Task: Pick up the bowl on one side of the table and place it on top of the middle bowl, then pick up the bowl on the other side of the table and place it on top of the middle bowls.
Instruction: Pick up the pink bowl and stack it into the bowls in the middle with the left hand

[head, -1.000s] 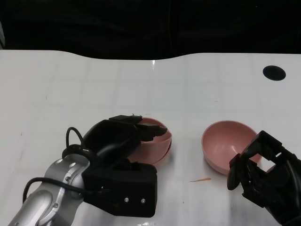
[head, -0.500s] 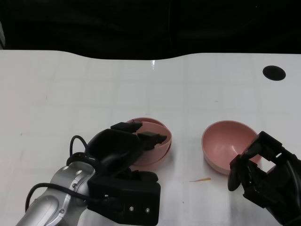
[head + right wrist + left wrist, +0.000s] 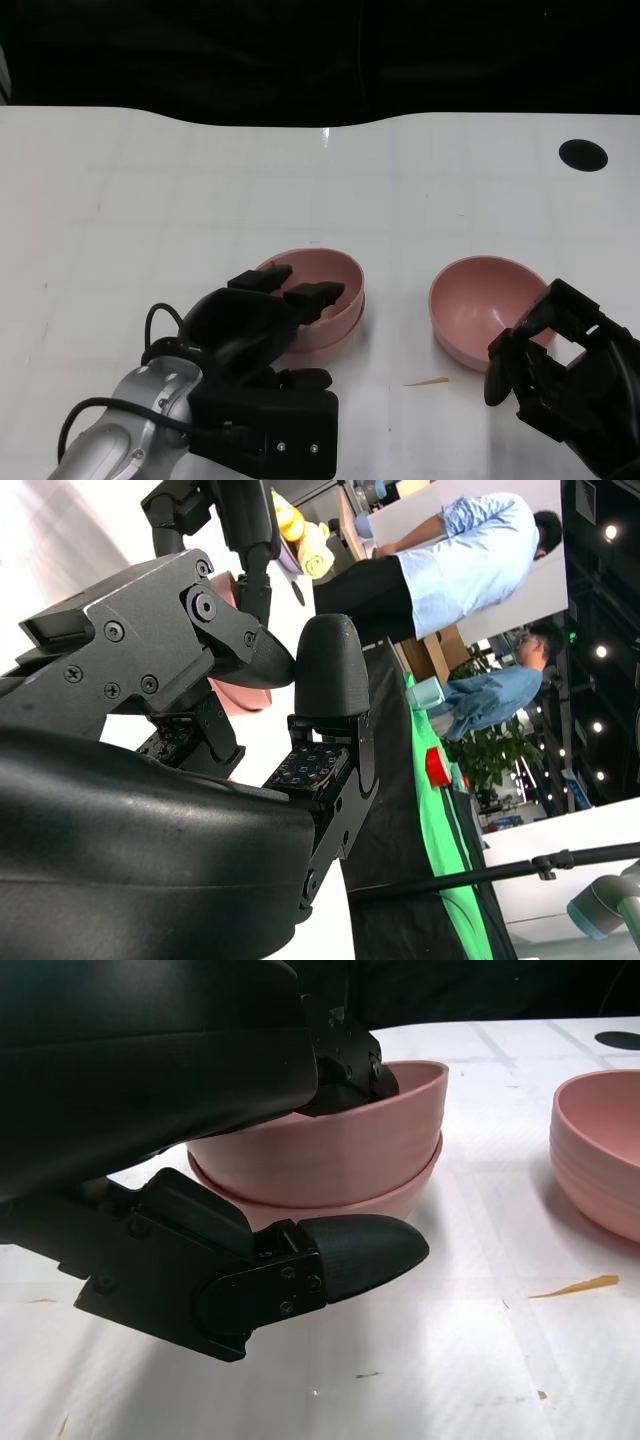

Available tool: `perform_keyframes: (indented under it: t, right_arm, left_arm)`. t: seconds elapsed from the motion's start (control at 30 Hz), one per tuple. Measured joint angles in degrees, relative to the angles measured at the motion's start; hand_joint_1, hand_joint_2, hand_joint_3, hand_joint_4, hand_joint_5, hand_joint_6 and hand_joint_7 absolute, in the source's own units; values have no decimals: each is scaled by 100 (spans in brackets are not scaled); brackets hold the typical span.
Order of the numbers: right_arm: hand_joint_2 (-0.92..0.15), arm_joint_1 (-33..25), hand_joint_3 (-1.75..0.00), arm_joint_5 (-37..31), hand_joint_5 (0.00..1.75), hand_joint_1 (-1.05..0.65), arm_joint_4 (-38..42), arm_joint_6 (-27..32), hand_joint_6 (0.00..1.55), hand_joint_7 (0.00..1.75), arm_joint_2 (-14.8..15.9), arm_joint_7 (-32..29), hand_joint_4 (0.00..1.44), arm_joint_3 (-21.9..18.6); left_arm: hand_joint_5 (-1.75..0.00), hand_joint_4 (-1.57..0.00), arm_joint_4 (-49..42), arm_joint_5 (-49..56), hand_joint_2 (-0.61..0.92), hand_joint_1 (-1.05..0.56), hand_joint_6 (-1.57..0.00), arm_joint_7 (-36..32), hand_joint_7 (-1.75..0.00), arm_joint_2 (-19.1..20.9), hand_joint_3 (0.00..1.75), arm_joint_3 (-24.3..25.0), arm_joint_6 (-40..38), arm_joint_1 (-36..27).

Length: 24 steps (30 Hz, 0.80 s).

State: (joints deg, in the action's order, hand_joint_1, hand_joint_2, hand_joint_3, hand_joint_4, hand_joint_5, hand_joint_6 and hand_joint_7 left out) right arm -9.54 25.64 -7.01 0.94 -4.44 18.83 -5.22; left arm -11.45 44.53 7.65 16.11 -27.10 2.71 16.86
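Observation:
Two pink bowls sit nested at the table's middle: the upper bowl (image 3: 328,282) (image 3: 340,1150) rests level inside the lower bowl (image 3: 352,318) (image 3: 385,1200). My left hand (image 3: 250,325) (image 3: 190,1100) is just on the near side of them. Its fingers (image 3: 315,293) reach over the upper bowl's near rim, and the thumb (image 3: 360,1250) hangs apart from the bowl walls. A third pink bowl (image 3: 480,300) (image 3: 600,1150) stands upright to the right. My right hand (image 3: 560,375) (image 3: 210,670) hovers at that bowl's near right rim, fingers closed and holding nothing.
A thin orange sliver (image 3: 428,382) (image 3: 572,1287) lies on the white table (image 3: 200,190) between the bowls. A black round hole (image 3: 582,154) is at the far right. The right wrist view shows people (image 3: 450,570) standing beyond the table.
The upper bowl went from tilted in my left hand to level inside the middle bowl. My left hand barely moved. The right hand and right bowl stayed still.

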Motion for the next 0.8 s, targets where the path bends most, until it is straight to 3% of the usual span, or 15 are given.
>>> perform_keyframes:
  t: [0.33, 0.6, 0.8]
  right_arm:
    - [-57, 0, -104, -11, 174, -10, 0, 0, 80, 140, 12, 0, 88, 0]
    - [-57, 9, -104, -18, 173, -10, 3, -3, 81, 139, 20, 2, 89, 11]
    - [-57, -21, -106, -1, 175, -7, -19, -5, 80, 139, 23, 16, 87, 5]
  left_arm:
    - [0, 0, -9, -24, 92, -89, -18, -113, -1, 4, 84, 3, 89, -5]
    - [0, -1, 668, -90, 92, -89, -26, -108, -3, 92, 76, 222, 172, -38]
    - [-6, -15, 1732, -767, 92, -85, -35, 245, -3, 118, 64, 769, -140, -480]
